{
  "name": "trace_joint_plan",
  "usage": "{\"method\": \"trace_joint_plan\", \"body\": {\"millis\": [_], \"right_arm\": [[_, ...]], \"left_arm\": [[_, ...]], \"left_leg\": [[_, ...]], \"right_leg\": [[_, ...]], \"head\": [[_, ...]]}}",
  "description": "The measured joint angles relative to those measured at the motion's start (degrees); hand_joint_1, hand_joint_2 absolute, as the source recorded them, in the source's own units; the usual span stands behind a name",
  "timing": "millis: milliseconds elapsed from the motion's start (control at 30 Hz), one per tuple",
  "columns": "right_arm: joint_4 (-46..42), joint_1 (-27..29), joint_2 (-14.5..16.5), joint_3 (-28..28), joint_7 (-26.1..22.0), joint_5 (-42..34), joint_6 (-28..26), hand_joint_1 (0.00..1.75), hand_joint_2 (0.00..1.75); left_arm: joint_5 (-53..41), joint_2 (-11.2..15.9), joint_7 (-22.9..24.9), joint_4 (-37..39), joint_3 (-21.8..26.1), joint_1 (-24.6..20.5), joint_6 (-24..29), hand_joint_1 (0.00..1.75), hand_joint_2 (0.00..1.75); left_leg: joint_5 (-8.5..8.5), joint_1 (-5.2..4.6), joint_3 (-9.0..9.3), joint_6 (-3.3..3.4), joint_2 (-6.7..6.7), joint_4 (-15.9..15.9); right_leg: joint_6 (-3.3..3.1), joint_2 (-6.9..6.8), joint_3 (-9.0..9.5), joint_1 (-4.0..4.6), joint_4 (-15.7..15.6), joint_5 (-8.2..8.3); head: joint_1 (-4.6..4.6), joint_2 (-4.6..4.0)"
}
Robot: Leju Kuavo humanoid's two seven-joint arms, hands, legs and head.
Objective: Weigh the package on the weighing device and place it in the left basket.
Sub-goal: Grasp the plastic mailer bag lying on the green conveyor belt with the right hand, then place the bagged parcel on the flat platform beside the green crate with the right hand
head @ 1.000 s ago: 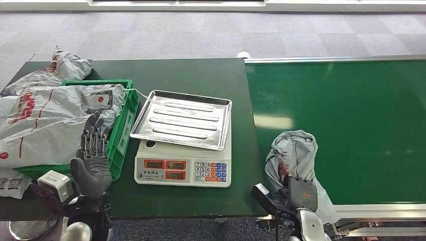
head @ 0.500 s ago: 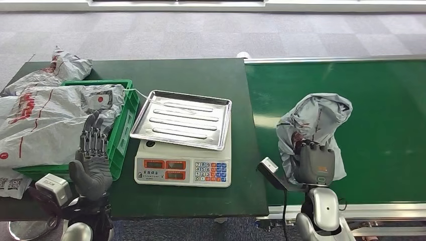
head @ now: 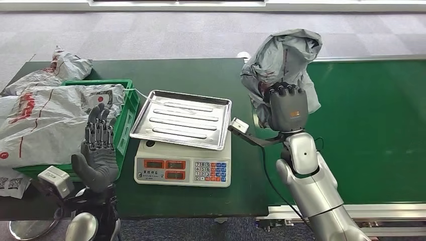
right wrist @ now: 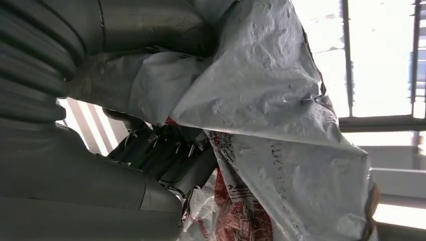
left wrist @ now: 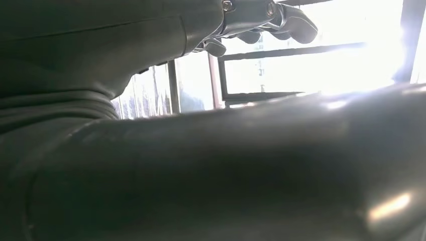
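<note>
Package (head: 284, 60) now higher in right robot hand (head: 286, 106)

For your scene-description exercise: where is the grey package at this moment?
In the head view, the grey package is held up in the right hand, above the seam between the dark table and green conveyor, right of the scale's tray.

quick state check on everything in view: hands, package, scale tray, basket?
right hand: grips the grey package, raised
grey package: held in the air, crumpled, off the conveyor belt
left hand: holds nothing, fingers apart, beside the basket
scale: on the table, steel tray bare
green basket: heaped with grey bags
</note>
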Motion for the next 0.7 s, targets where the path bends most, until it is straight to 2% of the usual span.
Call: {"method": "trace_joint_plan", "body": {"millis": [133, 233, 433, 633, 700], "right_arm": [[6.26, -5.43, 3.96, 4.98, -3.3, -4.64, -1.38, 1.75, 1.75], [9.49, -7.73, 6.56, 7.72, -3.96, -6.43, -1.71, 1.75, 1.75], [12.59, -9.6, 8.25, 10.35, -5.25, -9.42, -1.13, 1.75, 1.75], [18.01, -10.62, 11.92, 12.27, -17.75, -28.95, 7.85, 1.75, 1.75], [19.9, -11.11, 12.79, 12.45, -20.44, -33.46, 10.3, 1.75, 1.75]], "left_arm": [[1.38, -0.25, -0.75, 0.24, -0.57, -1.79, 0.6, 0.0, 0.0], [1.97, -0.44, -0.73, 0.2, -0.96, -2.83, 1.03, 0.0, 0.0], [2.35, -0.45, -0.69, 0.2, -1.3, -3.33, 1.06, 0.0, 0.0], [3.97, -0.42, -1.82, 0.37, -1.67, -4.91, 1.22, 0.0, 0.0], [4.24, -0.32, -2.06, 0.37, -1.69, -5.17, 1.43, 0.0, 0.0]], "left_leg": [[0.01, 0.01, 0.02, -0.01, 0.1, 0.0], [0.02, 0.04, 0.0, -0.04, -0.03, 0.0], [0.03, 0.05, -0.05, -0.05, -0.03, 0.01], [0.04, 0.06, -0.04, -0.06, -0.02, 0.0], [0.05, 0.08, -0.05, -0.08, -0.03, 0.0]], "right_leg": [[-0.03, 0.1, -0.07, 0.02, 0.01, 0.03], [-0.04, 0.02, -0.06, 0.04, 0.01, 0.02], [-0.03, 0.01, -0.07, 0.03, 0.01, 0.02], [-0.04, 0.02, -0.11, 0.06, 0.01, 0.02], [-0.04, 0.01, -0.11, 0.08, 0.01, 0.02]], "head": [[-0.01, 0.0], [-0.01, 0.0], [0.0, 0.0], [-0.02, 0.0], [-0.02, 0.0]]}}
